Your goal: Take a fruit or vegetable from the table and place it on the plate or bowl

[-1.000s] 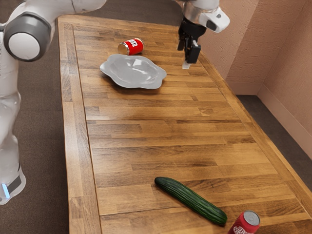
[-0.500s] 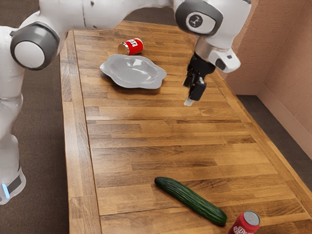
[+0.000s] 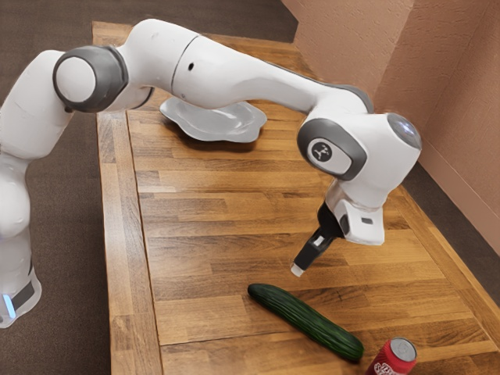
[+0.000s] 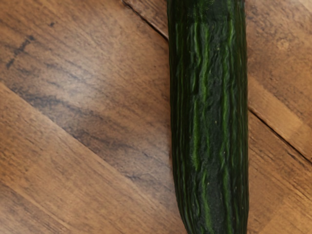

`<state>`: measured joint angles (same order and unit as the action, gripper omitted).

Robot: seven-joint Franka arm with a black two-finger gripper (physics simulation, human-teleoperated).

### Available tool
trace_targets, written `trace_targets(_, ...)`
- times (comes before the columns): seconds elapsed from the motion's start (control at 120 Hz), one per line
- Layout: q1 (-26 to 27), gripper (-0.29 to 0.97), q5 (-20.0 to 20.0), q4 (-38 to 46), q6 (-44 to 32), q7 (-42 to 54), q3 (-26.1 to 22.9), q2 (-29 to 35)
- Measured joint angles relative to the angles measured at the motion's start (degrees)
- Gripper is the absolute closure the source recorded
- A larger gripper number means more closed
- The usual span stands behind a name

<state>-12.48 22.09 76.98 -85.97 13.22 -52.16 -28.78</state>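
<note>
From where I stand, the white arm (image 3: 226, 74) rises from its base column (image 3: 16, 234) at the 9 o'clock edge of the exterior view. It bends at a grey shoulder joint (image 3: 86, 78) near 10 o'clock, then runs as one long link toward 4 o'clock. It folds downward at a bulky, grey-faced wrist joint (image 3: 332, 148) right of centre. Below that hangs the white wrist housing (image 3: 361, 223). From it the black gripper (image 3: 298, 269) slants down toward 7 o'clock, its pale tip the lowest point.
</note>
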Motion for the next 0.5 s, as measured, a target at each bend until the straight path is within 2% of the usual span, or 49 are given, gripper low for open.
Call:
trace_targets(0.2, 6.1, 0.00, 2.7, -5.2, -6.5, 3.2, 2.1, -6.7)
trace_targets(0.35, 6.9, 0.00, -2.8, 3.8, -9.7, 4.3, 8.9, 0.7)
trace_targets(0.5, 8.2, 0.00, -5.5, 6.8, -14.9, 5.1, 10.3, 1.8)
